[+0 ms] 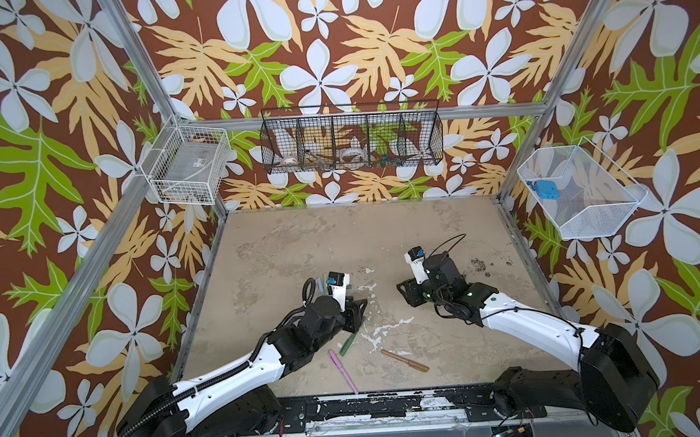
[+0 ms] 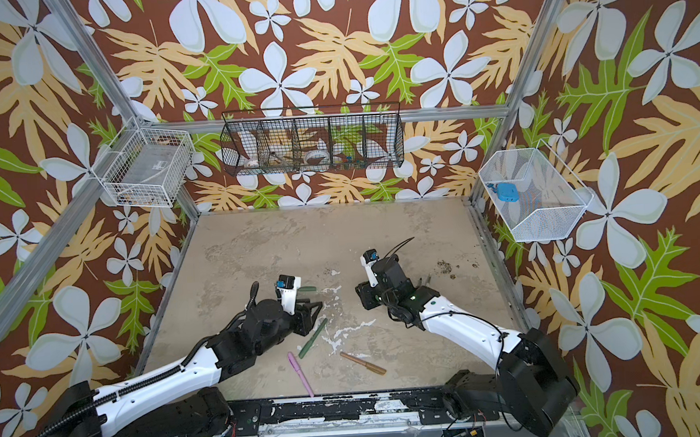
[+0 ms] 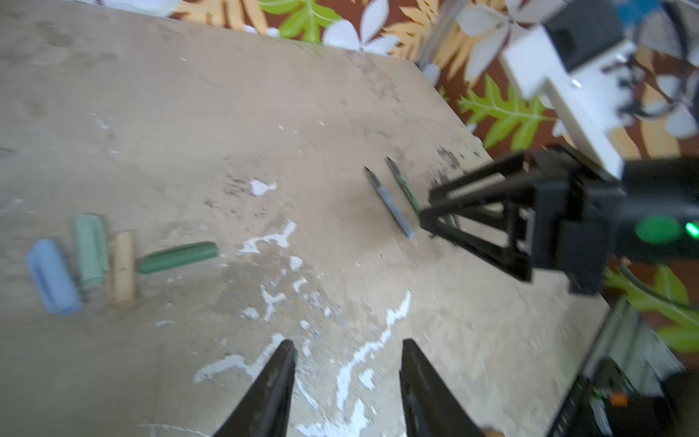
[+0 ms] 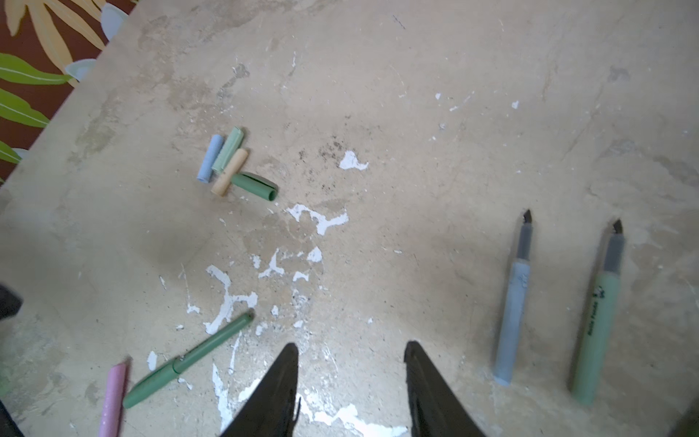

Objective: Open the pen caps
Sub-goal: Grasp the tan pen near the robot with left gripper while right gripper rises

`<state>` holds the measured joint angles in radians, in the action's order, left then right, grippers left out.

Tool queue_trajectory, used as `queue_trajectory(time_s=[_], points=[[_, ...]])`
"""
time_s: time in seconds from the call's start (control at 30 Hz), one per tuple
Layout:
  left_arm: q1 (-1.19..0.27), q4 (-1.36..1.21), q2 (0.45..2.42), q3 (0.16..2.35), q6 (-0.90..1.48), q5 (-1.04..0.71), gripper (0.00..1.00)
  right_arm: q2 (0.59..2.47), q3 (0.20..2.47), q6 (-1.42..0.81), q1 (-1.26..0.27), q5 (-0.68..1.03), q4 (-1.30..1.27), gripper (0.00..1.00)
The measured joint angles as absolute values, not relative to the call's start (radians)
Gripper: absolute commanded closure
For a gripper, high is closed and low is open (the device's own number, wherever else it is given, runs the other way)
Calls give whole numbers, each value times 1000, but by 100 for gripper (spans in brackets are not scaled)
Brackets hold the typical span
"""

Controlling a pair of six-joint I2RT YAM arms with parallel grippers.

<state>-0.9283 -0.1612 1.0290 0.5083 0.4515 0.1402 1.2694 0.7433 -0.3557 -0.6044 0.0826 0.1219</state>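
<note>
brown pen (image 1: 405, 360), top views, not right wrist

Black wire basket (image 1: 351, 136), divided, hangs mid back wall with small clutter inside. Wallpaper (image 1: 329, 42) all round it: brown, white flowers, tan and green leaves. Aluminium frame rail (image 1: 491, 111) runs behind it. Left of it, white wire basket (image 1: 189, 165). Right of it, white mesh basket (image 1: 581, 213) holding a blue object (image 1: 544, 189). Below it, beige counter (image 1: 341, 236), worn, chipped white patches. Light even, soft.
</note>
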Motion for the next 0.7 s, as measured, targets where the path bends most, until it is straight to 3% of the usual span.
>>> queue_trajectory(time_s=[0.33,0.7], points=[[-1083,-220,1095,447,79,-144,56,1165,688,-365,-607,213,203,52],[-1097,-273,1210,437,-309,-262,57,1079,641,-451,-465,414,310,52]])
